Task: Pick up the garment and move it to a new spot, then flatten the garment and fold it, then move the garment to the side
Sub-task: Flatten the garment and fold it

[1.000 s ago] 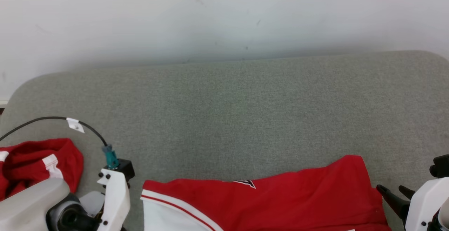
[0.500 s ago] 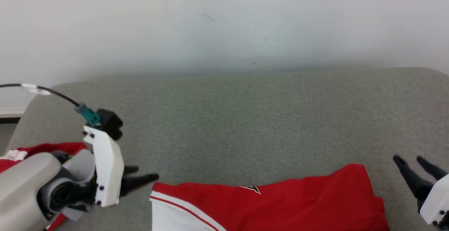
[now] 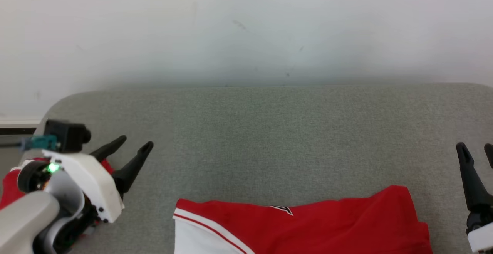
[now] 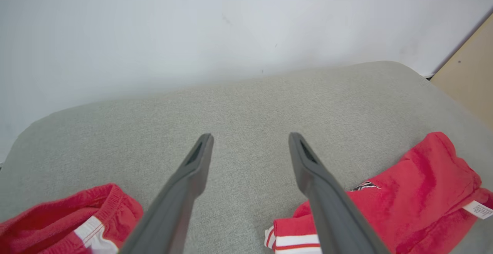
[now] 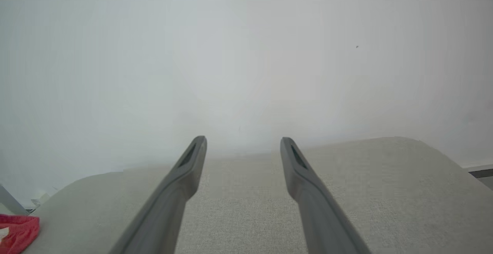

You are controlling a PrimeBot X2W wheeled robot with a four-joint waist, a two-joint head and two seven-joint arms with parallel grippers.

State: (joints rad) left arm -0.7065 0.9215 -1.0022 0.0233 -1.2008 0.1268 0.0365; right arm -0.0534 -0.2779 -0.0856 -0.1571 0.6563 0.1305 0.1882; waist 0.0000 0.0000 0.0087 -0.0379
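The garment is red with a white, red-striped panel and a small dark logo. It lies flat along the bottom edge of the head view, on the grey padded table. My left gripper hovers open to the garment's left, with nothing between its fingers. In the left wrist view that gripper points over bare table, with the garment at lower right. My right gripper stands open at the right edge, just past the garment's right end. In the right wrist view it faces the wall, empty.
A second bunch of red cloth with a white stripe lies at the table's left end, partly behind my left arm. A white wall runs behind the table. A beige panel stands past the table's right corner.
The head camera has shifted, so the table sits lower in the picture. My left gripper swung from pointing down to pointing mostly forward. The right gripper's fingers rose higher. Both stayed open.
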